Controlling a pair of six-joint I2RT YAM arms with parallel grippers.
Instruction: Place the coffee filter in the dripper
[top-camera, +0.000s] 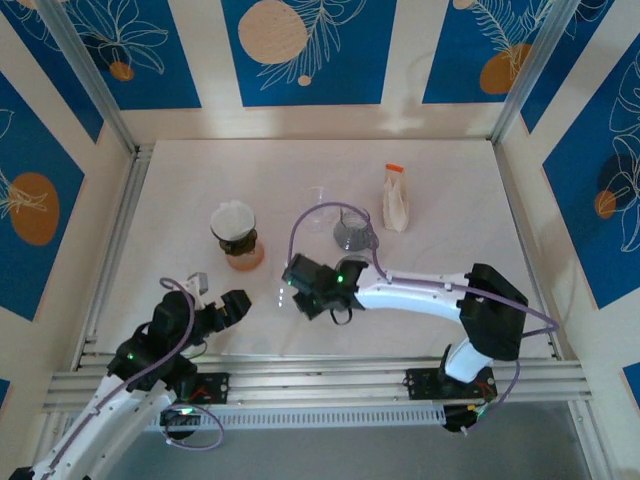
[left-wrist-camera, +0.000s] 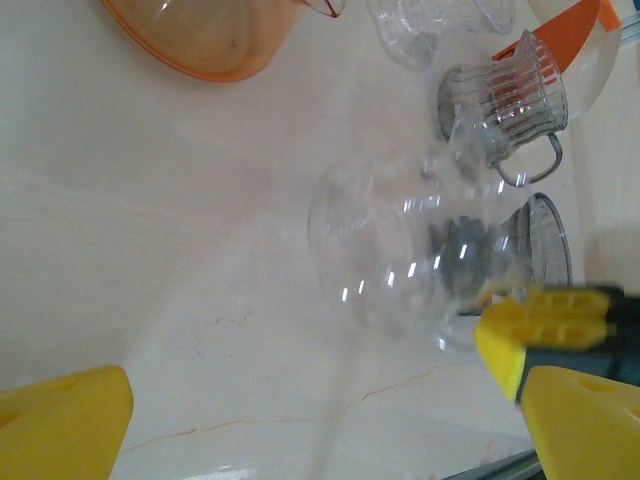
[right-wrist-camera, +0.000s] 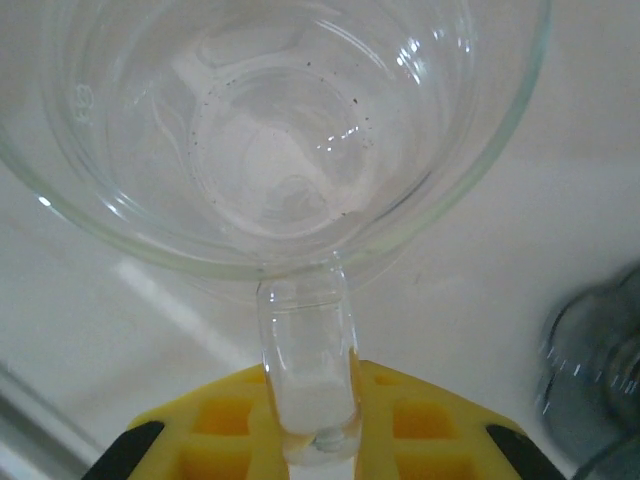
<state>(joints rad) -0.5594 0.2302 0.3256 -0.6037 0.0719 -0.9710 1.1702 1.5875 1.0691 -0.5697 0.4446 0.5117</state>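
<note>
The orange dripper (top-camera: 241, 256) stands left of the table's middle with a white paper filter (top-camera: 233, 217) sitting in its top. Its orange rim (left-wrist-camera: 200, 35) shows at the top of the left wrist view. My right gripper (top-camera: 302, 282) is shut on the handle (right-wrist-camera: 305, 350) of a clear glass carafe (right-wrist-camera: 290, 130), just right of the dripper. The same carafe (left-wrist-camera: 385, 255) is ahead of my left gripper (left-wrist-camera: 320, 445), which is open and empty. That left gripper (top-camera: 228, 308) hovers near the front edge, below the dripper.
A grey ribbed glass cup (top-camera: 352, 231) with a handle (left-wrist-camera: 505, 100) stands behind the carafe. A filter packet (top-camera: 396, 200) with an orange top stands further right. Aluminium frame rails (top-camera: 320, 380) run along the near edge.
</note>
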